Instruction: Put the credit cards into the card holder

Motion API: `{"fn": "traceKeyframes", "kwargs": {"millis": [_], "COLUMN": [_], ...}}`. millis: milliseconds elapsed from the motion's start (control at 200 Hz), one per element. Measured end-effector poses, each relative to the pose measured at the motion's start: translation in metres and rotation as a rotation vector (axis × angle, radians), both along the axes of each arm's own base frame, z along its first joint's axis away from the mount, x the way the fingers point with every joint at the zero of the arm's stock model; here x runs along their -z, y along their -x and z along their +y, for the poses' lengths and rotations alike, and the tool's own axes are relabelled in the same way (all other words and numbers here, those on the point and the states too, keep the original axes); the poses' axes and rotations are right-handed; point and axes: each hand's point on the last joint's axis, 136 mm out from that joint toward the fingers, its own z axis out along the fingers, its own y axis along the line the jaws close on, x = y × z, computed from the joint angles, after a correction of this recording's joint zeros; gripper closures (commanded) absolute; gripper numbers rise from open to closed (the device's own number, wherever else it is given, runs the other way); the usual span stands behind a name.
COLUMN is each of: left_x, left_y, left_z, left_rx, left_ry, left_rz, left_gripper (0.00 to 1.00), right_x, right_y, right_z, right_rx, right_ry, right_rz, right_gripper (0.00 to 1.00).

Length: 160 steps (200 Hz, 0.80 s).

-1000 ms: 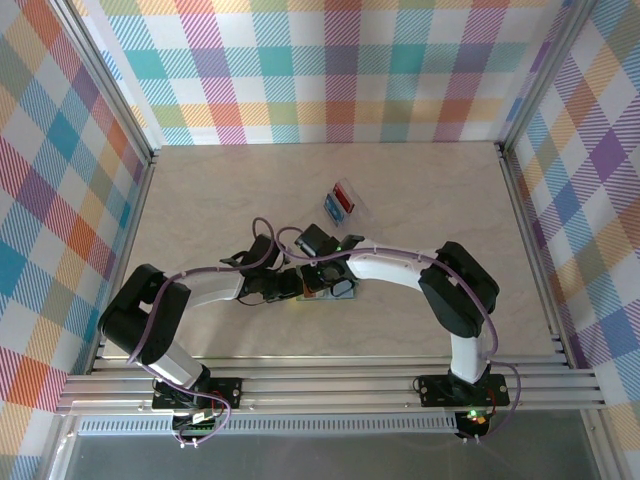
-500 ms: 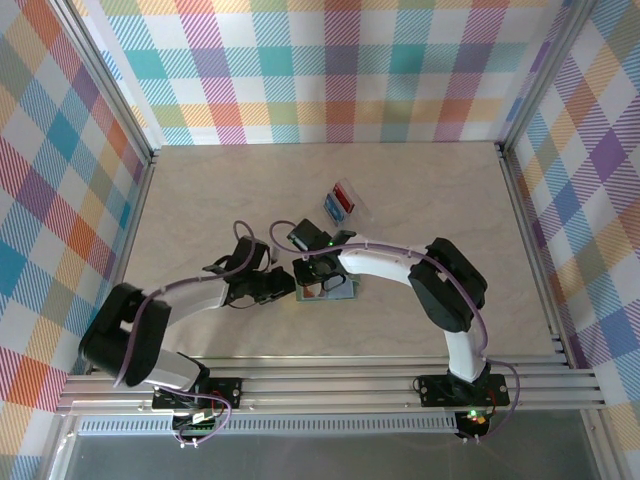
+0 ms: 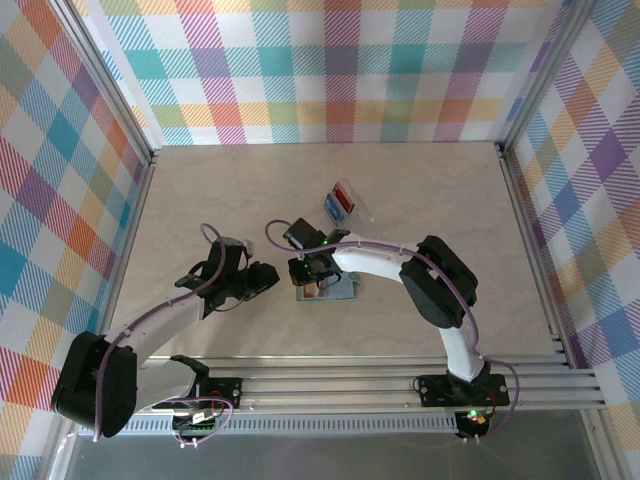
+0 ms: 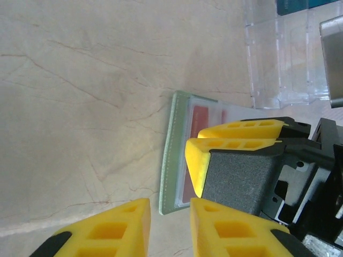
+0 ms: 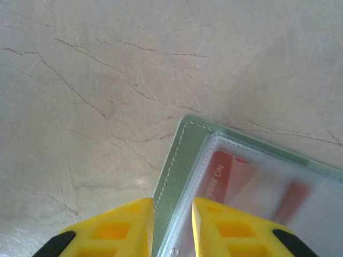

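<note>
1. Left arm (image 3: 150, 335) from my feed: the elbow is folded back at the near-left corner and the forearm runs low over the table (image 3: 450, 200), up and to the right. That puts the left claw (image 3: 268, 278) just left of the wallet (image 3: 345, 291), not touching it.
2. The left claw's fingers are a little way apart with bare table in the gap, so it's got nothing.
3. Right arm (image 3: 435, 285): the elbow is bent out to the right and the forearm stretches left. The wrist is tipped over so the right claw (image 3: 315, 283) points down at the wallet's left part.
4. The right claw is open just a slit, with the wallet's green border showing through the gap. The wallet lies flat under it, so I'd say nothing is held.
5. The wallet is lying open around the middle of the table, with a red card (image 5: 236, 171) under its clear pocket.
6. Just beyond it, on the far side, sits a clear tray (image 3: 364, 210). It holds a second red card (image 3: 345, 195) and a blue card (image 3: 332, 208) side by side.
</note>
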Motion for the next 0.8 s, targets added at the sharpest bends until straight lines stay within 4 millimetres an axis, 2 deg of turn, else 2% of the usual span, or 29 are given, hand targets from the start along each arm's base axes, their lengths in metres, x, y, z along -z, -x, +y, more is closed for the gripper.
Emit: {"fn": "traceKeyframes", "kwargs": {"millis": [100,240,375,465,565,635,690,740,800], "left_x": [0.004,0.007,0.007,0.007,0.007,0.006,0.006,0.006,0.007], "left_y": [0.002,0.002,0.001,0.001,0.000,0.001,0.001,0.001,0.000], "left_z": [0.004,0.008,0.010,0.010,0.010,0.009,0.008,0.007,0.004], "left_rx": [-0.012,-0.027,-0.035,-0.036,-0.036,-0.031,-0.027,-0.020,-0.010], "left_ry": [-0.006,-0.008,-0.008,-0.006,-0.004,0.001,0.006,0.010,0.019], "left_rz": [0.017,0.027,0.027,0.027,0.026,0.027,0.026,0.028,0.030], "left_gripper": [0.73,0.72,0.72,0.72,0.72,0.71,0.71,0.71,0.71], "right_x": [-0.001,-0.008,-0.033,-0.064,-0.086,-0.081,-0.064,-0.046,-0.030], "right_y": [0.000,-0.001,-0.003,-0.008,-0.015,-0.019,-0.020,-0.015,-0.005], "right_z": [0.005,0.010,0.003,-0.016,-0.059,-0.088,-0.106,-0.111,-0.106], "right_rx": [-0.008,-0.028,-0.032,-0.002,0.080,0.136,0.172,0.176,0.150], "right_ry": [-0.014,-0.034,-0.032,-0.052,-0.068,-0.067,-0.040,-0.015,0.006], "right_rz": [0.009,0.001,-0.047,-0.117,-0.166,-0.158,-0.126,-0.091,-0.055], "right_gripper": [0.72,0.62,0.50,0.44,0.43,0.43,0.43,0.45,0.48]}}
